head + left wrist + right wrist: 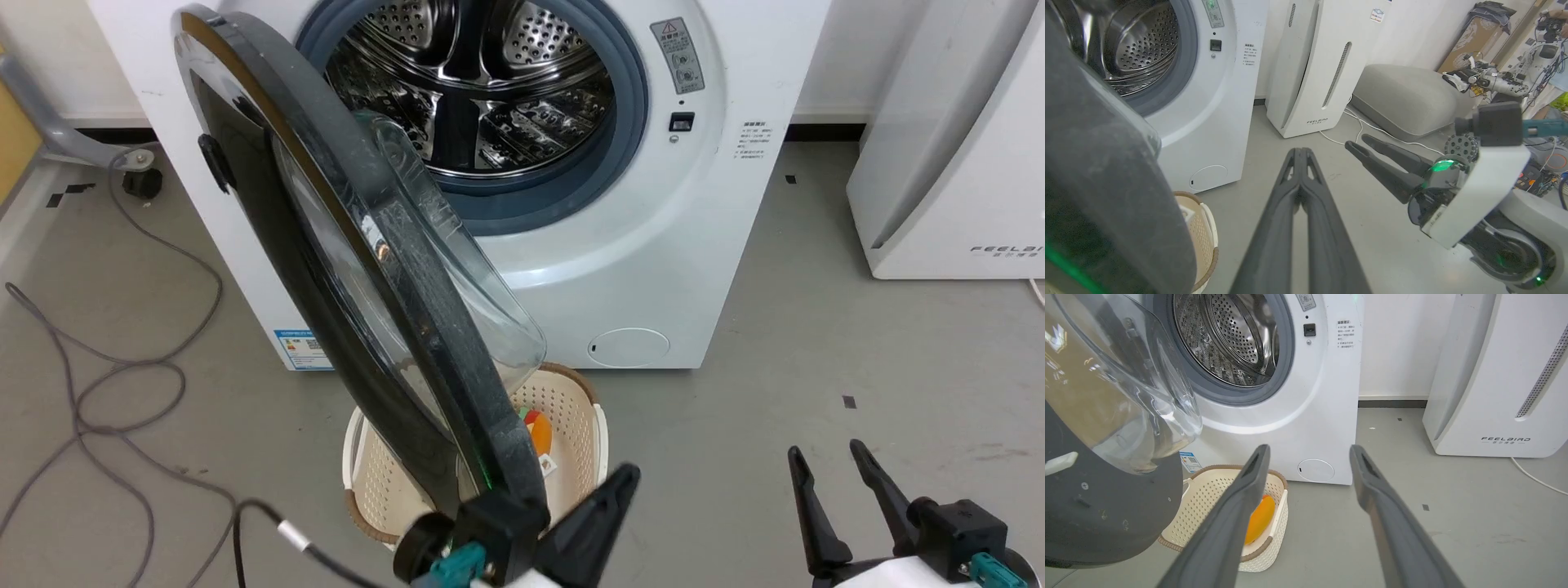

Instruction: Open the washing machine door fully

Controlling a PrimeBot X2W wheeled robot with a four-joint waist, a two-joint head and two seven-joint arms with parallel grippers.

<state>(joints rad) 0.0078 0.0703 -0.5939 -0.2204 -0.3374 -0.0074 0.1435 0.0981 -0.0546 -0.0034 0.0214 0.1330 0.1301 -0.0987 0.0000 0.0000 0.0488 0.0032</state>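
The left tool (627,475) is seen at the bottom edge of the head view. In the left wrist view its two fingers (1274,228) are pressed together along their length, and nothing is held between them. It lies just beside the lower edge of the washing machine door (359,278), on the right of it; whether it touches the door cannot be told. The right tool (823,447) is found at the lower right, above the bare grey floor (816,343) and well apart from the door. Its fingers are spread with a clear gap, and nothing is gripped.

The door is swung out partly from the washing machine (694,269), with the hinge on the left side. Its black rim is turned edge-on towards the robot and its clear glass bowl (1118,396) is turned towards the right.

Under the lower part of the door a cream plastic basket (600,433) with small holes is placed on the floor, close in front of the machine. An orange item (1259,518) is lying in it.

Behind the door the steel drum (490,82) is open to view inside the grey rubber ring (629,122). To the right of the machine, with a strip of floor between them, a white appliance (947,163) is standing. Grey cables (122,384) are lying on the floor at the left.
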